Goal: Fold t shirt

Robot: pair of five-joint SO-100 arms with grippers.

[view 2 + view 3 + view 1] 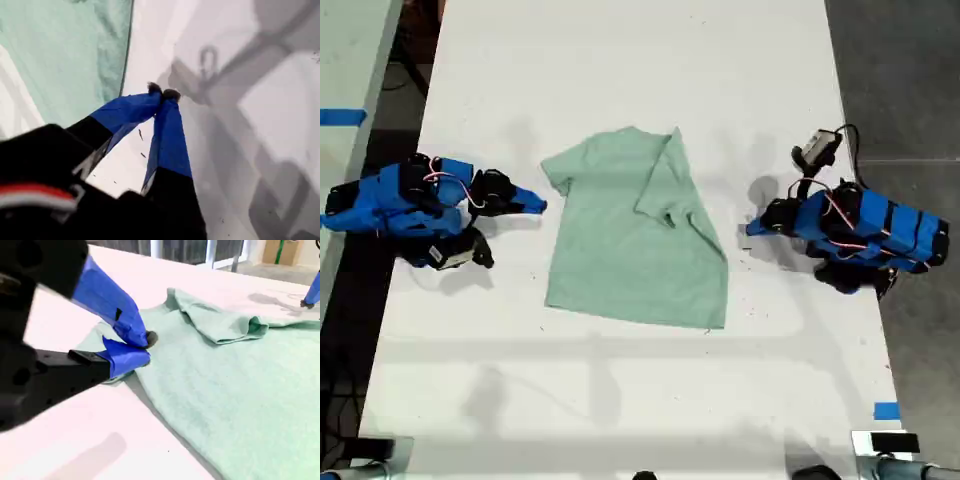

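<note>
The t shirt [630,240] lies flat on the white table [620,60], between the two sets of fingers. One sleeve [670,185] is already turned in over the chest on the side toward my first gripper [162,93]. The other sleeve [555,170] is spread out just beyond the tips of my second gripper [145,347].

My first gripper's fingers are pressed tip to tip and hold nothing. They rest low over bare table, with the shirt's edge just off to one side of them. My second gripper's fingers are also drawn together, right at the edge of the spread sleeve. I see no cloth clearly pinched between them, though the lower finger [125,360] hides the spot where it meets the fabric.

You can expect the shirt to be light, limp and wrinkly. It will probably drape and drag rather than hold a shape, and a pinch taken too far in may gather both layers. I judge your best hold to be at an edge: the cuff or shoulder seam of the spread sleeve just ahead of the second gripper's fingers. You would have to open those fingers first. Keep the lift low so the rest stays put.

There are no containers in view, only shirt and table.
</note>
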